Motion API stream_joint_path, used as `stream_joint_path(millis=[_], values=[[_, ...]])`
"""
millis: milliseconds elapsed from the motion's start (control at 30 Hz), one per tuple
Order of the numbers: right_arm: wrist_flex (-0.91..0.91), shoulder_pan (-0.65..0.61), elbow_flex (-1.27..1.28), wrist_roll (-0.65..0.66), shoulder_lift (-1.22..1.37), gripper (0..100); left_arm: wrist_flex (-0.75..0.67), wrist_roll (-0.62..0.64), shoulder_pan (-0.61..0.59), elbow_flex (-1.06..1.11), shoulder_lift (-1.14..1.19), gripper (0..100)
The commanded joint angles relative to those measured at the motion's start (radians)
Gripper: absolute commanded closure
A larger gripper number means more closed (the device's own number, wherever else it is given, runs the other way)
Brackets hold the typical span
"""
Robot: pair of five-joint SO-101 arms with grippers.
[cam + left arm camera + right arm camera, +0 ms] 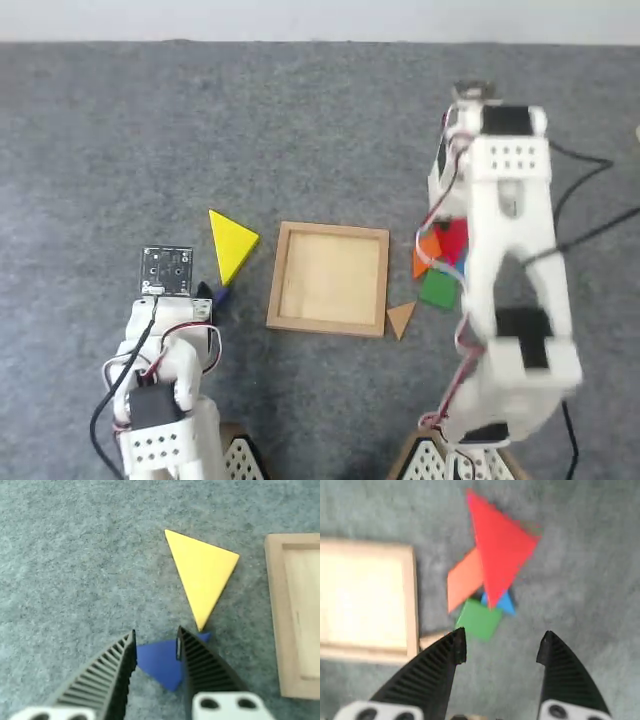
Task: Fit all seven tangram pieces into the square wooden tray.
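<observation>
Wood shows bare across the floor of the square wooden tray, which sits mid-counter between the two arms; we count all seven pieces lying outside it. On its left-arm side lies a large yellow triangle. Off one near corner, a small tan wooden triangle lies just beside the rim. Beyond the tray on the right-arm side we find a cluster: a large red triangle overlaps an orange parallelogram and a small light-blue triangle, with a green square just beside them.

The left wrist view gives us plainly what the high view shows as a mere sliver: a small dark-blue triangle at the yellow one's tip. The left hand is over it, fingers narrowly parted, one finger covering part of the piece. In the right wrist view we see the right hand spread wide above the counter near the green square, holding nothing.

The grey, felt-like counter runs back to a pale wall.
</observation>
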Motion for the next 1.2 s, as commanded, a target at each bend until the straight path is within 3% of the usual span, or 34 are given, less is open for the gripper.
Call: stream_joint_path(millis=[0, 133, 367, 533, 833, 1167], values=[[-0.205, -0.022, 0.334, -0.015, -0.259, 76.4, 0.015, -0.006, 0.005, -0.008, -0.020, 86], [-0.483, -0.019, 0.563, -0.034, -0.318, 76.1, 0.018, -0.006, 0.005, -0.008, -0.020, 86], [-0.642, -0.027, 0.512, -0.097, -0.102, 72.2, 0.018, -0.006, 0.005, -0.008, -0.020, 86], [-0.641, -0.025, 0.390, -0.106, 0.019, 63.4, 0.018, -0.006, 0.005, -0.008, -0.020, 86], [-0.651, 0.002, 0.272, -0.054, 0.170, 63.9, 0.020, -0.006, 0.005, -0.008, -0.020, 86], [-0.647, -0.005, 0.175, -0.048, 0.305, 79.0, 0.020, -0.006, 0.005, -0.008, -0.020, 86]])
